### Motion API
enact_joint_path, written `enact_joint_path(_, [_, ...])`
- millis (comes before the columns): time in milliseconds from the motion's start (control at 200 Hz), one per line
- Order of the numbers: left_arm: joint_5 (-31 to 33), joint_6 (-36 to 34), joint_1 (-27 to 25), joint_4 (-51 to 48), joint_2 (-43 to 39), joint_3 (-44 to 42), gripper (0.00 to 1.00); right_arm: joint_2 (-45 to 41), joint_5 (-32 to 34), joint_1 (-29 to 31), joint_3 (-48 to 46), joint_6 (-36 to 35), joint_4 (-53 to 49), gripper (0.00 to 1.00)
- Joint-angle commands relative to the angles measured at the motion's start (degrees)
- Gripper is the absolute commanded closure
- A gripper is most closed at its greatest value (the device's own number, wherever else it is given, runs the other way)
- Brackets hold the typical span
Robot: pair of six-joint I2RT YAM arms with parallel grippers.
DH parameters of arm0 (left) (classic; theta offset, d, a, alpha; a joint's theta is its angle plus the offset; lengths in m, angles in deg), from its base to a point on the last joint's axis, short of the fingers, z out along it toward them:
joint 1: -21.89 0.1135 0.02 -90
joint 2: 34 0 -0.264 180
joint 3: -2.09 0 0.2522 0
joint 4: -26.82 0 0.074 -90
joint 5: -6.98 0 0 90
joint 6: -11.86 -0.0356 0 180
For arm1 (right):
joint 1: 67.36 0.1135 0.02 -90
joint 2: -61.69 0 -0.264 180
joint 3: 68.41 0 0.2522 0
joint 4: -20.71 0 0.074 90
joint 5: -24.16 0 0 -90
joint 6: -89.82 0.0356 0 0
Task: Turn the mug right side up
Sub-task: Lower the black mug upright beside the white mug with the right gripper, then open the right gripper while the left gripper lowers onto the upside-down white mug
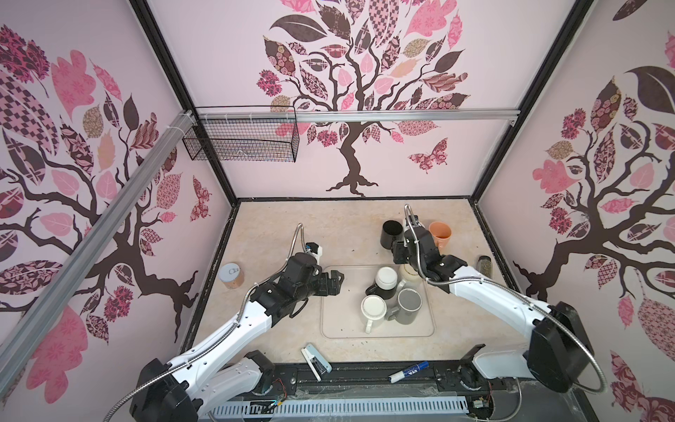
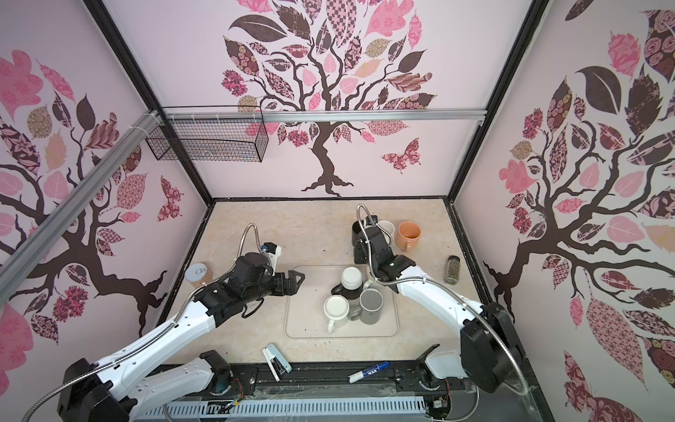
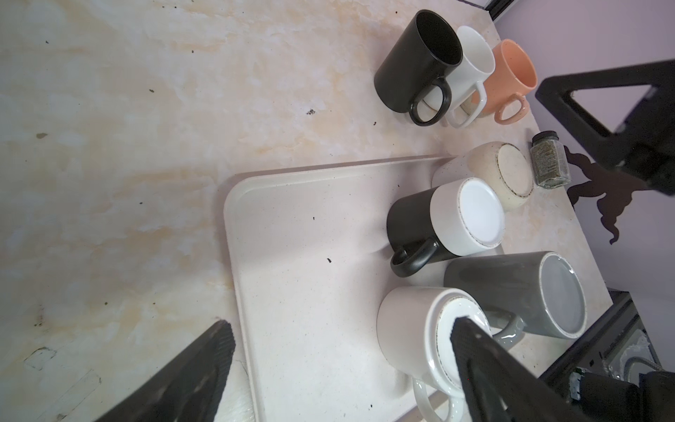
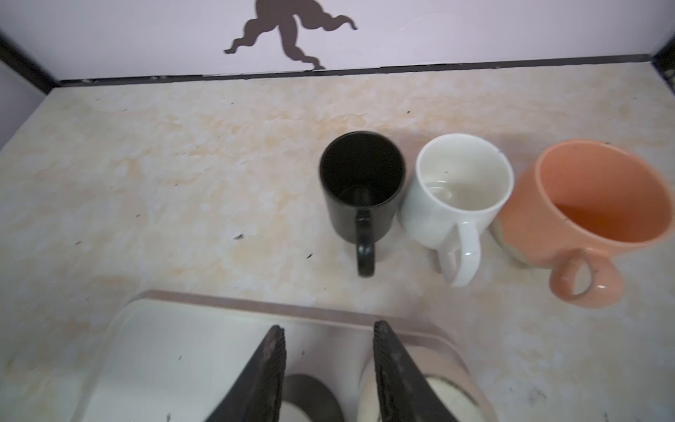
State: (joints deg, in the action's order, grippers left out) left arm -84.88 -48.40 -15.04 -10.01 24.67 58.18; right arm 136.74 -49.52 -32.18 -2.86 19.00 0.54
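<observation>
**Four mugs mouth-down on the tray, three upright beyond it**

In both top views, a flat cream speckled tray point(image 1: 339, 321) with rounded corners lies mid-table. On it, glazed mugs stand inverted with their long axes vertical and bases up. They are an upended white mug point(image 1: 373, 307) with its handle toward my base, a grey mug point(image 1: 410, 301) and a black-and-white mug point(image 1: 385, 279). Beyond the tray, a black mug point(image 1: 391, 231) and an orange mug point(image 1: 440, 234) stand mouth-up. Only one top view shows an upright white mug point(image 2: 387, 227) between them.

The left wrist view plainly shows a fourth inverted mug, a speckled cream mug point(image 3: 511, 171), which my right arm mostly hides from above. My left gripper point(image 3: 339, 323) is spread wide and holds nothing.

In the right wrist view, my right gripper point(image 4: 328, 327) is partly parted, with nothing between its ribbed fingers. It sits above the tray's far rim. The three upright mugs turn their handles toward me.
</observation>
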Motion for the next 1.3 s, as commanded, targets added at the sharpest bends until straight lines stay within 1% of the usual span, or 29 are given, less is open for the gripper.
enact_joint_path(0, [-1.2,-0.9,-0.7,1.7,-1.5,-2.7,0.06,-6.2,-2.9,2.9,-3.1,2.0,-1.4,0.53])
enact_joint_path(95, [-0.8,-0.3,-1.7,2.1,-3.1,-4.7,0.09,-11.8,-3.6,5.5,-5.6,3.7,-3.4,0.52])
enact_joint_path(165, [0.9,0.4,-3.4,2.0,-4.6,-5.8,0.11,-15.6,-4.6,5.9,-7.1,5.0,-5.1,0.51])
enact_joint_path(240, [4.7,0.8,-6.7,1.5,-5.6,-5.8,0.13,-18.6,-5.3,5.9,-8.0,5.8,-6.9,0.51])
enact_joint_path(325, [8.8,0.8,-10.8,0.0,-4.9,-3.6,0.16,-20.6,-4.9,5.9,-8.7,5.9,-8.6,0.51])
enact_joint_path(435, [13.5,-0.3,-16.0,-2.7,-1.3,1.0,0.2,-21.8,-3.1,5.9,-9.4,5.4,-9.5,0.51])
enact_joint_path(525, [14.9,-0.7,-20.1,-3.4,2.4,3.5,0.25,-21.5,-2.6,6.0,-10.0,5.1,-9.1,0.5])
enact_joint_path(630, [17.2,0.5,-24.4,-5.1,6.4,5.6,0.26,-21.0,-2.9,5.9,-11.2,5.2,-7.8,0.5])
enact_joint_path(730, [18.1,2.3,-28.1,-5.3,9.4,6.5,0.27,-20.7,-2.7,6.0,-12.1,5.7,-6.7,0.49])
enact_joint_path(825, [18.5,4.3,-31.1,-4.8,12.3,7.3,0.21,-20.1,-2.9,5.9,-12.7,5.5,-6.0,0.49])
enact_joint_path(910, [19.1,5.6,-32.9,-5.5,15.0,8.2,0.19,-19.9,-3.0,6.0,-13.1,5.6,-5.6,0.49])
enact_joint_path(1020, [19.6,6.7,-33.4,-5.6,17.1,8.1,0.19,-19.9,-3.1,6.0,-13.6,5.7,-5.1,0.49])
enact_joint_path(1290, [17.6,5.0,-33.5,-3.9,19.4,8.1,0.2,-19.8,-3.3,5.9,-13.9,6.0,-4.7,0.49])
